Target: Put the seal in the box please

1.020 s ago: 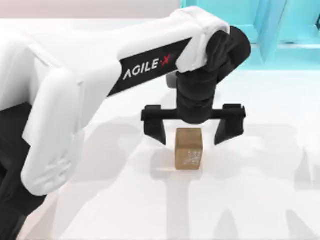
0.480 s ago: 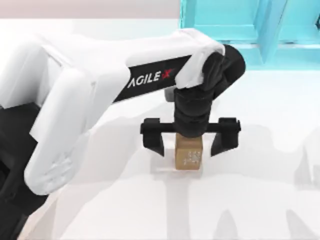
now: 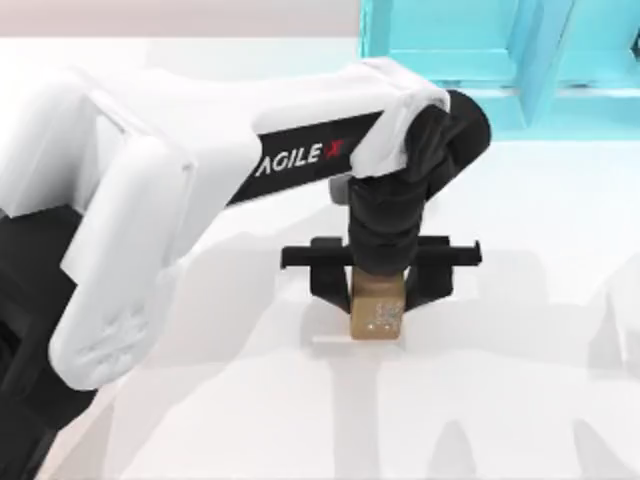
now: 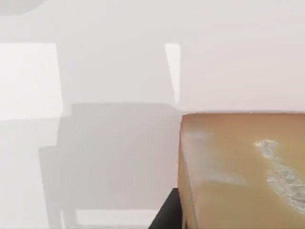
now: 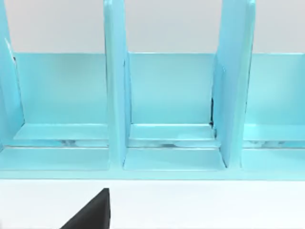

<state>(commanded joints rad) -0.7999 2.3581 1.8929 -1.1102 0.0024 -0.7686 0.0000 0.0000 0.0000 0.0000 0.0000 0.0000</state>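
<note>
Since half a second ago, my left gripper [image 3: 378,285] has drawn its black fingers inward until they pinch the small tan-brown wooden seal [image 3: 377,313].
That block stands upright on the white table [image 3: 520,400], about mid-table, its whitish engraved face toward the near edge; the left wrist view shows that face [image 4: 243,171] close up. Far right stands a turquoise shelf unit [image 3: 500,60], which the right wrist camera faces.

You have a plain white table [image 3: 520,400], with two things on it — the small tan-brown seal [image 3: 377,312], standing upright near the middle, and a turquoise shelf unit [image 3: 470,50] of open, divided compartments along the far edge.
</note>
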